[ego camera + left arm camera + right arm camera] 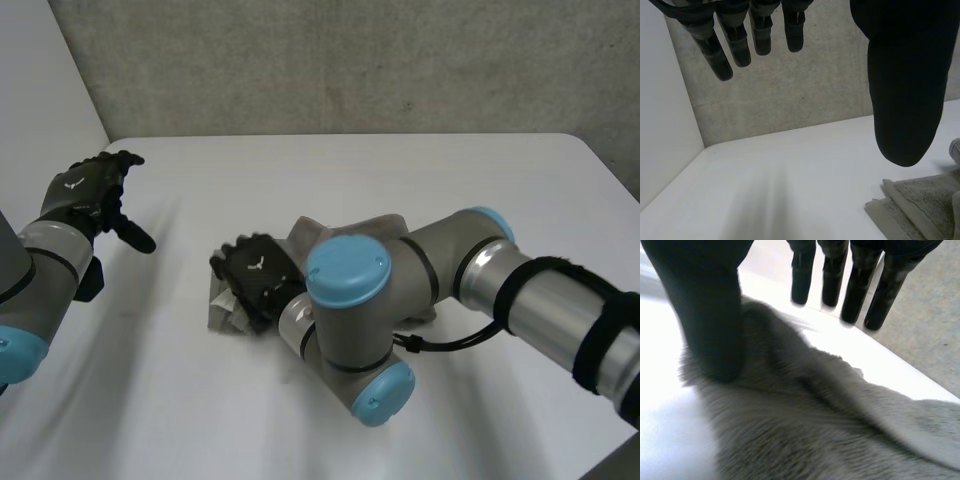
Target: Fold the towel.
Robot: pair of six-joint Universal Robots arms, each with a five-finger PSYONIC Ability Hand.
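Towel [372, 228] lies bunched mid-table [400, 170], right hand [255, 275] straight-fingered over its left end, gripping nothing, left hand [90, 190] slack and empty near the left edge; fold seems half-made, so next comes a corner pinch.

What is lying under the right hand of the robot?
A grey towel lies under the right hand, on the white table. The right arm covers much of it, so its whole shape cannot be seen.
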